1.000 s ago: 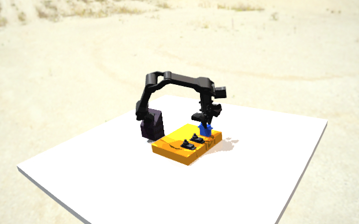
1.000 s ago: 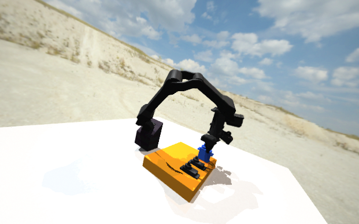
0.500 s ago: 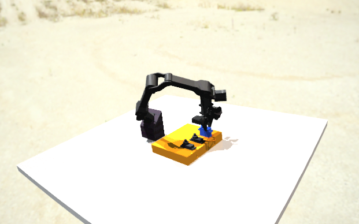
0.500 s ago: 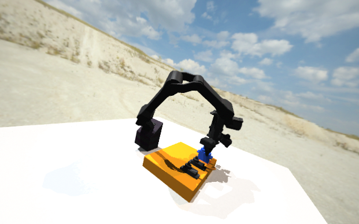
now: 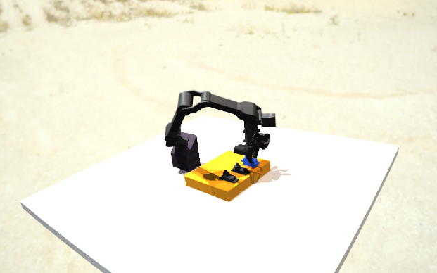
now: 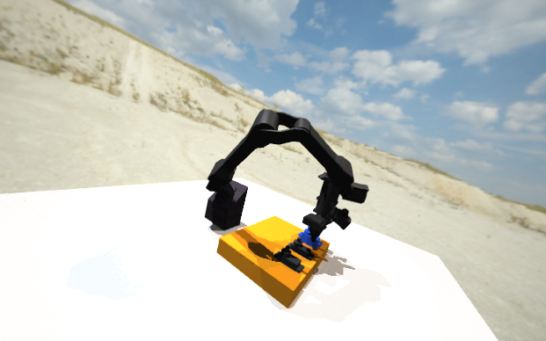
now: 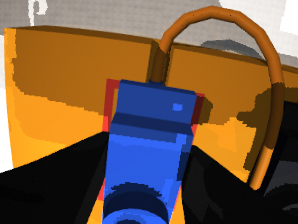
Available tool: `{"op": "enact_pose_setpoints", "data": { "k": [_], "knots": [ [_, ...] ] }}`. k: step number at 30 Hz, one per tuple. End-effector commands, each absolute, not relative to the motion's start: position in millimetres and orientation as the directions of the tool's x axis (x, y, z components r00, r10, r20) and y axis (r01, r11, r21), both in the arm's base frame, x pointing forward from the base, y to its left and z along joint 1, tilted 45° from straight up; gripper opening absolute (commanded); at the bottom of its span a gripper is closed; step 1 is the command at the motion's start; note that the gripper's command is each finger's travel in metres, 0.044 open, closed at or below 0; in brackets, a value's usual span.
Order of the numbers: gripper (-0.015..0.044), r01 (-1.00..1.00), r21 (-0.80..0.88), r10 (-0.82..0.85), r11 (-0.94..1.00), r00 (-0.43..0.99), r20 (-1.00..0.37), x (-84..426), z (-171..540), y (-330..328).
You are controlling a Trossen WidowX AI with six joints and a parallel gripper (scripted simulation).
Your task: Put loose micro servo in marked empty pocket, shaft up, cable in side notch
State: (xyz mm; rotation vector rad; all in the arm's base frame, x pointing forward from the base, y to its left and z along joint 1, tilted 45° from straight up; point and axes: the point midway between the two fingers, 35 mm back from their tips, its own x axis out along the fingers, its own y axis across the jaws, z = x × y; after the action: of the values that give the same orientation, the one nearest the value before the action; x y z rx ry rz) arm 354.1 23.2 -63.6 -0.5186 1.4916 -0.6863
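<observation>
Blue micro servo [image 7: 152,145] sat clamped in the gripper [image 5: 252,158], its lower end down at the red-edged pocket [image 7: 112,103] on the orange deck [image 5: 215,184], shaft toward the wrist, orange cable [image 7: 220,19] arching past the deck's edge, two black servos [image 5: 234,172] alongside.
</observation>
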Motion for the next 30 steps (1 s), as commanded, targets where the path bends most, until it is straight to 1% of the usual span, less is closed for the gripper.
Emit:
{"op": "enact_pose_setpoints", "data": {
  "k": [1,11,18,22,25,30],
  "knots": [
    [0.0000,0.087,-0.698,-0.698,0.711,-0.040,-0.715,354,-66,21],
    [0.0000,0.087,-0.699,-0.698,0.710,-0.040,-0.715,354,-74,13],
    [0.0184,0.087,-0.699,-0.698,0.710,-0.040,-0.715,353,-73,14],
    [0.0187,0.086,-0.698,-0.698,0.711,-0.040,-0.715,353,-68,19],
    [0.0187,0.086,-0.698,-0.697,0.711,-0.040,-0.716,352,-49,36],
    [0.0187,0.086,-0.698,-0.697,0.711,-0.040,-0.716,350,-46,37]
  ]
}}
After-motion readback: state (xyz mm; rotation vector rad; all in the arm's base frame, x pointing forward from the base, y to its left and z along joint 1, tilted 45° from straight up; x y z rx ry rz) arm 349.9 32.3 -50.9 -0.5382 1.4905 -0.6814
